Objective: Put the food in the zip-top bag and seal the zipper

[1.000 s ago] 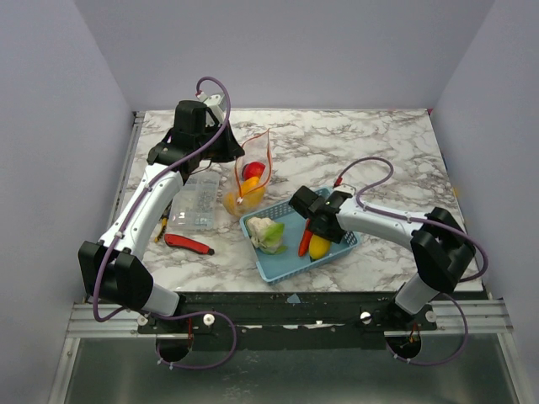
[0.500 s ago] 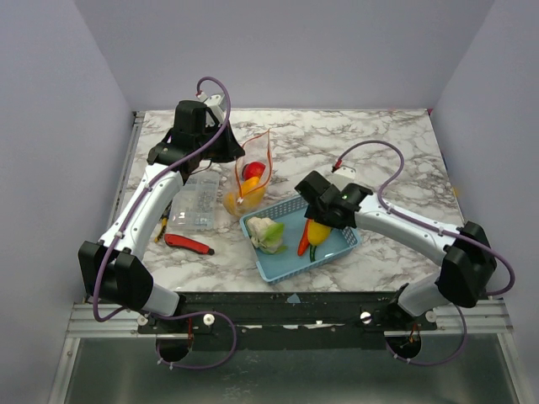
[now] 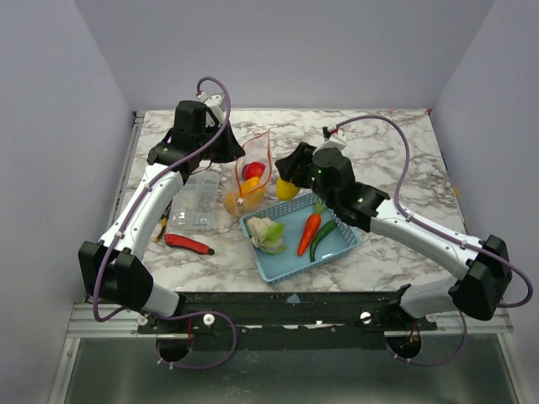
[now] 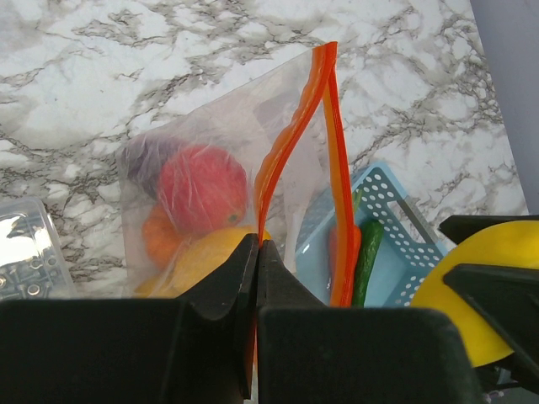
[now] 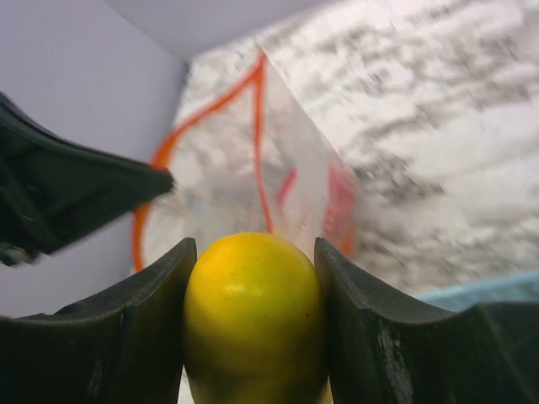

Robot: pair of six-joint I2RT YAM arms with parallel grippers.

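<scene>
The clear zip-top bag (image 3: 250, 181) stands open on the marble table, its red-orange zipper (image 4: 296, 143) spread apart. It holds a red fruit (image 4: 202, 187), orange and yellow pieces and something purple. My left gripper (image 4: 257, 252) is shut on the near zipper strip and holds the bag up. My right gripper (image 3: 289, 183) is shut on a yellow lemon-like fruit (image 5: 253, 316) and holds it in the air just right of the bag's mouth. A cabbage-like piece (image 3: 267, 233), an orange carrot (image 3: 309, 233) and a green pepper (image 3: 322, 240) lie in the blue basket (image 3: 341, 246).
A clear rigid box (image 3: 194, 202) lies left of the bag. A red-and-black handled tool (image 3: 189, 244) lies near the front left edge. The blue basket sits right in front of the bag. Grey walls enclose the table.
My right gripper lifted the yellow fruit out of the blue basket and carried it up and left, to beside the bag's mouth. The left arm and the bag have not moved.
</scene>
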